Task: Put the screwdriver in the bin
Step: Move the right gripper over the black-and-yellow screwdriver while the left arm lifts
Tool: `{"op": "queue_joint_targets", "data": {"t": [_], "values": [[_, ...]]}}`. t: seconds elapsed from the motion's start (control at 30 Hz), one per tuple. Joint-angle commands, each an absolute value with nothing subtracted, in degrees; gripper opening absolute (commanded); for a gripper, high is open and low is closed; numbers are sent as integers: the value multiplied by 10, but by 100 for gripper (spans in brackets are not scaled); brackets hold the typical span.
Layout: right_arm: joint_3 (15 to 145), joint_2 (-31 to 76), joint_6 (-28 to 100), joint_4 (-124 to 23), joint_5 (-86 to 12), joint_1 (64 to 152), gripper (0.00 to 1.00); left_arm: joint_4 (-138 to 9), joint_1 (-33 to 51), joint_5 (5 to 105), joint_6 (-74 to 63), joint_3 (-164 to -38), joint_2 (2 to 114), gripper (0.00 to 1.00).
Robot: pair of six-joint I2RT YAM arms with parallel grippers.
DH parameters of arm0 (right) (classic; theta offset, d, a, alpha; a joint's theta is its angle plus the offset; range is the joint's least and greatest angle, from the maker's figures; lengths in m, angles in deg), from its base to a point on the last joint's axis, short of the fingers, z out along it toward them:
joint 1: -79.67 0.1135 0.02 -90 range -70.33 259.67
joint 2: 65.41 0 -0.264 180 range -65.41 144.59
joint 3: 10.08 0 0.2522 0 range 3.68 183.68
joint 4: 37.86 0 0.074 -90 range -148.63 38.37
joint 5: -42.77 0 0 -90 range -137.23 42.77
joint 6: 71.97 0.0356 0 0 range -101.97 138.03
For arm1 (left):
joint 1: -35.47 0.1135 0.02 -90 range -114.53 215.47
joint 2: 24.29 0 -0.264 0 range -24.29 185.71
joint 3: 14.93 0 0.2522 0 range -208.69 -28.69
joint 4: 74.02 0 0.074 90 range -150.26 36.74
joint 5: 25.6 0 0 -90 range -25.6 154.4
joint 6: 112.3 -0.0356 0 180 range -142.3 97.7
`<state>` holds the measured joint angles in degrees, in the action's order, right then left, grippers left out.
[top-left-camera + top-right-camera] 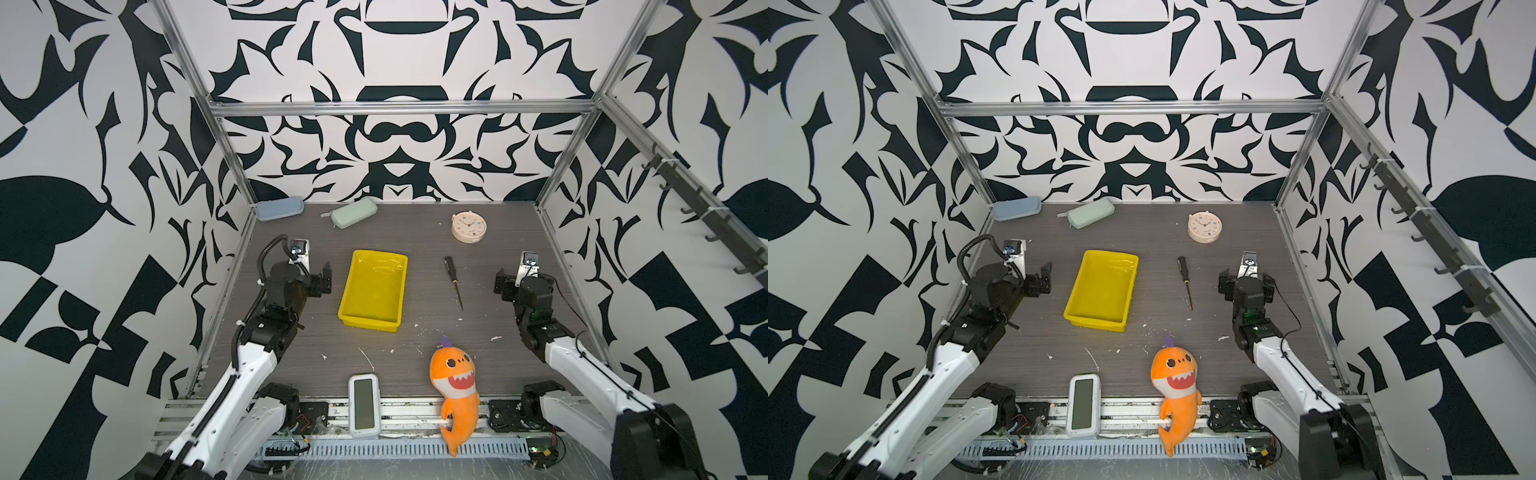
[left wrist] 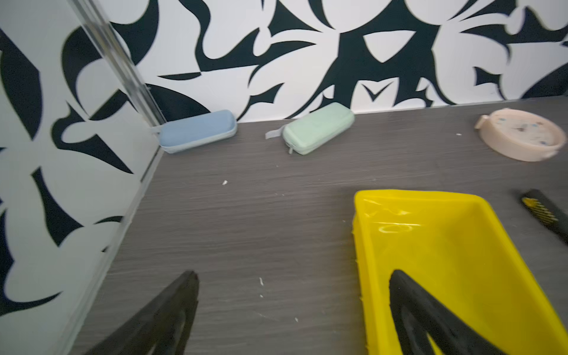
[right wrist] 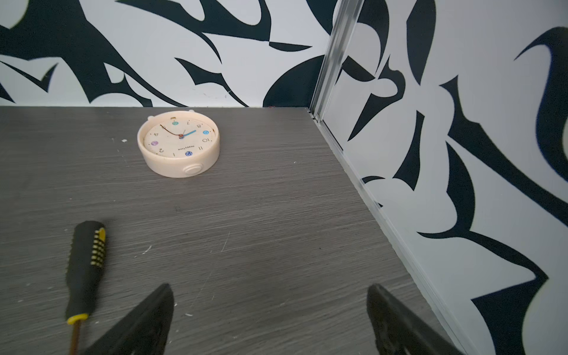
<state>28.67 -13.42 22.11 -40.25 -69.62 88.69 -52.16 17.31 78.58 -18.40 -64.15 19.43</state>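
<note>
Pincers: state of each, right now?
Left pincer: open, holding nothing.
Right pincer: open, holding nothing; screwdriver lies apart from it.

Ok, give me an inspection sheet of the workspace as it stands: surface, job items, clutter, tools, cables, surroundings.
Surface: grey wood-grain table, with scattered white specks and scratches.
Job's things: screwdriver lies flat on the table, right of the bin in both top views and apart from it; the bin is empty.
Clutter: blue case and green case by the back wall; clock back right; shark plush and white screen device at the front edge.
Grippers: left tool open, empty, beside the bin; right tool open, empty, beside the screwdriver.
Cables: black corrugated hose on the left arm; thin black wire on the right arm.
Surroundings: patterned walls, aluminium frame, hook rail on the right wall.
</note>
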Motion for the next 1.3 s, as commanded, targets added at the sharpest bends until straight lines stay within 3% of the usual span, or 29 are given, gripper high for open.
{"op": "queue_joint_targets", "data": {"t": [0.0,0.13,0.3,0.5,0.63,0.8,0.97,1.13,1.27], "values": [[367,-187,285,-588,-677,890,100,-425,167,749,-82,-612,128,99],[398,-196,479,-753,-697,891,100,-471,167,735,1,-531,52,99],[424,-231,556,-916,-677,889,100,-371,167,771,109,-531,-18,99],[391,-341,598,-910,-611,889,100,-366,167,784,150,-499,-55,99],[403,-353,662,-921,-629,889,100,-369,167,794,169,-490,-47,99],[435,-318,670,-972,-642,890,100,-303,168,880,234,-513,0,99],[495,-268,634,-1102,-703,889,100,-303,167,869,233,-524,42,99],[529,-171,572,-1089,-532,890,100,-295,168,876,239,-530,48,99],[527,-142,572,-1019,-486,911,98,-269,168,917,280,-526,34,99]]}}
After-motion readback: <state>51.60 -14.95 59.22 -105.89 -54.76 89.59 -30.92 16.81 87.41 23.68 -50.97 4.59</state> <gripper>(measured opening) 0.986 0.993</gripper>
